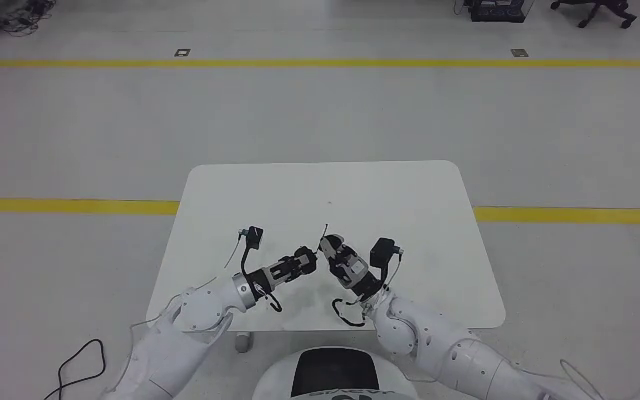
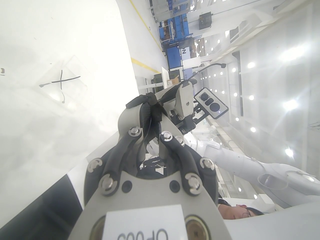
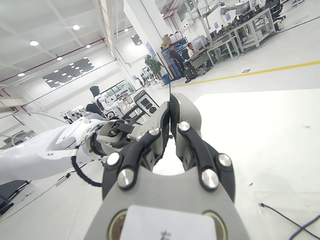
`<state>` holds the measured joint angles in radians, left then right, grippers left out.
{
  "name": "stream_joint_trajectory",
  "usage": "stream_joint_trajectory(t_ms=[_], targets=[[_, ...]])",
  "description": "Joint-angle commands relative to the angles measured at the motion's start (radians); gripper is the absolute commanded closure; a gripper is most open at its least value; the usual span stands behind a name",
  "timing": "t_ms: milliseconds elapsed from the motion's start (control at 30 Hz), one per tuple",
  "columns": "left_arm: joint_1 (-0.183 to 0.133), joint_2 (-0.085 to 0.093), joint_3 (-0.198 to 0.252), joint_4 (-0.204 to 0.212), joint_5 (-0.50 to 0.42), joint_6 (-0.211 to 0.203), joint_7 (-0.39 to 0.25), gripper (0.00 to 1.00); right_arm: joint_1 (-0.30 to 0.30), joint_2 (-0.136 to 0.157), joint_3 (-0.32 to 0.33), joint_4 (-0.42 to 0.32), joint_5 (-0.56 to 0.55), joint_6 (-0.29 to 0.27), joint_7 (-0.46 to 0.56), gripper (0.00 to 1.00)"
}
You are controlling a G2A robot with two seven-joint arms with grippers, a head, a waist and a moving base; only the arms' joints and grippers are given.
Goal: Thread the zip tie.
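Pinching the tie (image 3: pixel 170 87) in the right gripper (image 3: pixel 170 112), jaws pressed together, you hold it above the table (image 1: pixel 420 200); the left gripper (image 2: pixel 151 108) clamps its other end, seemingly so tail can meet head.

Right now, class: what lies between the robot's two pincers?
Just the thin black zip tie, gripped by both; the top view shows left pincer and right pincer almost tip to tip above the table.
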<state>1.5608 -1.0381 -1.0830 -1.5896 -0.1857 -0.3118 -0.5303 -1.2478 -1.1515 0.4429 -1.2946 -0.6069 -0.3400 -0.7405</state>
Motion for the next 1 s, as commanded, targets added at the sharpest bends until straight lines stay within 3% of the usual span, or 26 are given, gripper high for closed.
stream_joint_trajectory(t_ms=[0, 967], targets=[[0.0, 0.0, 0.0, 0.0, 0.0, 0.0, 0.0, 1.0, -0.001, -0.001, 0.002, 0.001, -0.001, 0.0, 0.001, 1.0], [0.0, 0.0, 0.0, 0.0, 0.0, 0.0, 0.0, 1.0, -0.022, -0.008, 0.024, 0.005, -0.04, 0.0, 0.009, 1.0]])
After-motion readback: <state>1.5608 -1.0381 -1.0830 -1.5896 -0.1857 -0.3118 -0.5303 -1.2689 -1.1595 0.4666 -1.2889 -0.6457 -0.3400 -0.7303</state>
